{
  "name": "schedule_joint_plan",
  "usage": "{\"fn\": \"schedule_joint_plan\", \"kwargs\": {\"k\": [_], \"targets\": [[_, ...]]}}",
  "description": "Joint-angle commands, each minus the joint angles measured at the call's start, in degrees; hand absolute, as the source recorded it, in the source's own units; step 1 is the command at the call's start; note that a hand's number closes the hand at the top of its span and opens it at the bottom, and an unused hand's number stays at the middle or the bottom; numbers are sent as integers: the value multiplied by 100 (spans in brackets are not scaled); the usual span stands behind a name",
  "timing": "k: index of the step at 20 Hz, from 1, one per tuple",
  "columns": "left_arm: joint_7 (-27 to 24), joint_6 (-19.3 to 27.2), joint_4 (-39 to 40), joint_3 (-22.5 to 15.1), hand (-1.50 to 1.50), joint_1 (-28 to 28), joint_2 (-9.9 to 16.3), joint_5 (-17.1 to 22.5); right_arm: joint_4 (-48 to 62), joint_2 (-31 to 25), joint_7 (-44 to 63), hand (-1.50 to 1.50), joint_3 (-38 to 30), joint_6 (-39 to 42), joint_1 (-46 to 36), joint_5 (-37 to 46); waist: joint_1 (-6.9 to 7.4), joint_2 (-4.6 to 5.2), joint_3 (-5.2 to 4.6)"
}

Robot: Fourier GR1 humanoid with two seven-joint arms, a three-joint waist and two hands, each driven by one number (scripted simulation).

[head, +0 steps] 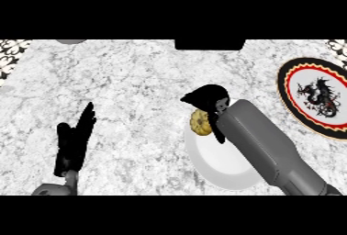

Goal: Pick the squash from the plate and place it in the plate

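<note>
the right hand [209, 102] curls over the knobbly yellow squash [199, 123], grasping it at the smooth white plate's [217, 170] rim. ornate round plate [298, 98] lies right of it. left hand [76, 137] rests released on the marbled worktop [136, 82].

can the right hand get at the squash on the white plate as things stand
Probably yes: the right hand is already curled over the squash at the white plate's upper edge, with nothing between them. Whether it actually grips it is hidden.

Single head view, steeply down on counter [136, 92]; forearms enter at 6 o'clock; plates toward 3 o'clock.
</note>
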Motion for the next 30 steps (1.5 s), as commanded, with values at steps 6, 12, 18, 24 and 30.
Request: {"fn": "schedule_joint_plan", "kwargs": {"k": [6, 12, 18, 24, 30], "targets": [[269, -186, 70, 154, 0, -299, -39, -117, 805, -29, -1265, 150, 97, -706, -145, 807, 21, 14, 2], [17, -261, 245, 347, 0, -270, -172, -169, 633, -8, -1458, 150, -58, -1150, 189, 1302, -19, 0, 0], [39, -140, -99, 231, 0, 123, -247, -187, 474, -244, -372, 150, -1411, -2316, 362, 875, -117, -29, 10], [179, -96, -65, 307, 0, -17, -194, -213, 351, -590, 548, 150, -2882, -4026, 551, 502, -177, -12, 10], [-25, -273, -123, 329, 0, 303, -154, -151, -603, -753, 527, 150, -3227, -4787, 857, 431, -89, -34, 0]]}}
